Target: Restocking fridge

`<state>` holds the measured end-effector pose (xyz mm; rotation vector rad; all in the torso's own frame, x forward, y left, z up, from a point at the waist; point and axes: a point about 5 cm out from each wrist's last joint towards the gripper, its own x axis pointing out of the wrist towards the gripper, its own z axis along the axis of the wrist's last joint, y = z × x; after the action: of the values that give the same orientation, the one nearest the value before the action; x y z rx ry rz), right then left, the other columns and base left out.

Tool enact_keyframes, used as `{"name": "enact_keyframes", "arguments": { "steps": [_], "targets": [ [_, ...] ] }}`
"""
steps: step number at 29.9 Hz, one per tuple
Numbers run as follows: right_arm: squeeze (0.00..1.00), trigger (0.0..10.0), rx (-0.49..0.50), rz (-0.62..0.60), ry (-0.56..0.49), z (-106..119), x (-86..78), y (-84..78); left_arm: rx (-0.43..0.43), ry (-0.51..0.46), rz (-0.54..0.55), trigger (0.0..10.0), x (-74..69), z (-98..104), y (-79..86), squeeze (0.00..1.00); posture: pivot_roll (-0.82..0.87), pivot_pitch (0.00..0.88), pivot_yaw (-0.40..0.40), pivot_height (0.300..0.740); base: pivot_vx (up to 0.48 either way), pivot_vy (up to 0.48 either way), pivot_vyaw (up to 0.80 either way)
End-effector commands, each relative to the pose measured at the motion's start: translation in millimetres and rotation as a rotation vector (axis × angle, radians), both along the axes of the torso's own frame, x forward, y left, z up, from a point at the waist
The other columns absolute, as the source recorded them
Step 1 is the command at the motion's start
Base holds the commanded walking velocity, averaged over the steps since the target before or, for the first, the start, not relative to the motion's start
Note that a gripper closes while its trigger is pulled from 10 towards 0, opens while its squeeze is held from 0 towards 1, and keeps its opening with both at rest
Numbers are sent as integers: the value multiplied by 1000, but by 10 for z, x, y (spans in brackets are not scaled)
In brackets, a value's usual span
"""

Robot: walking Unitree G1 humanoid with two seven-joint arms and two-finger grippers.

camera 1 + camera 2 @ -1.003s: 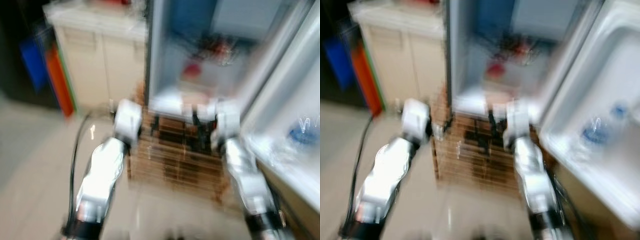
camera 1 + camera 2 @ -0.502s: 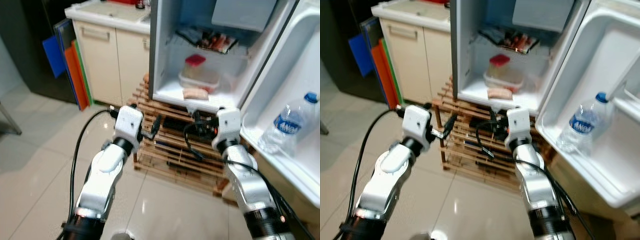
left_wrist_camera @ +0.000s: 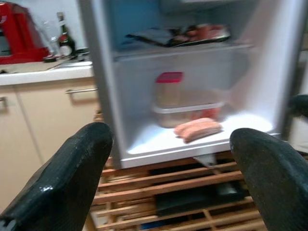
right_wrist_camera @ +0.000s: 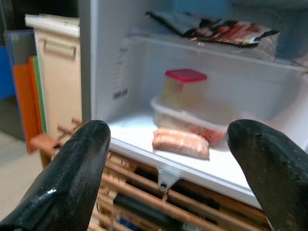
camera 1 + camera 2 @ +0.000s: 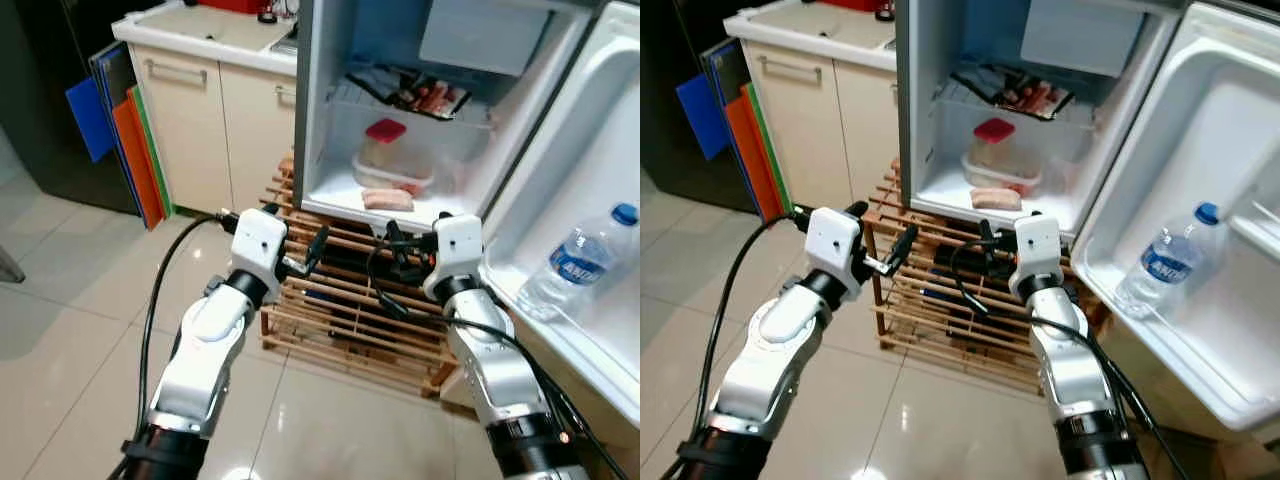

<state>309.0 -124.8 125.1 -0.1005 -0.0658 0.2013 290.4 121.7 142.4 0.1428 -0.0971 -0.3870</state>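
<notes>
Closer now, the robot faces the open fridge (image 5: 330, 100) with the blur gone. Left gripper (image 5: 318, 243) and right gripper (image 5: 392, 238) both spread wide and empty; sausages (image 4: 180, 142) lie just ahead, so nothing's being stocked yet.

The open fridge (image 5: 330, 110) offers bare floor at its near left; a sausage pack (image 5: 387, 199) and stacked tubs (image 5: 392, 172) crowd the middle. The wooden rack (image 5: 340, 310) stands beneath.
</notes>
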Motion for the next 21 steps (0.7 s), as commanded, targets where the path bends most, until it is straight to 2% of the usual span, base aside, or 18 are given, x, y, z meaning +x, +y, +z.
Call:
{"name": "enact_keyframes", "arguments": {
  "steps": [1,5,11,17,21],
  "targets": [
    [0,10000,-8,-38,27,-61,-22,-137,-17,-3,-44,10000,12,27,-124,0,16,0,-65,740,322,356,0],
    [0,10000,-7,-34,20,-54,-23,-137,-28,-7,-65,10000,22,48,-143,0,14,0,-65,740,349,327,0],
    [0,10000,-15,-30,23,-70,-30,-130,-28,-18,-67,10000,57,86,-123,0,14,0,-63,740,435,0,0],
    [0,10000,-18,-20,10,-71,-41,-134,-28,-13,-75,10000,52,79,-117,0,15,0,-62,740,318,355,0],
    [0,10000,-13,-11,11,-76,-55,-120,8,-9,-84,10000,58,65,-123,0,15,0,-62,740,444,66,0]
  ]
}}
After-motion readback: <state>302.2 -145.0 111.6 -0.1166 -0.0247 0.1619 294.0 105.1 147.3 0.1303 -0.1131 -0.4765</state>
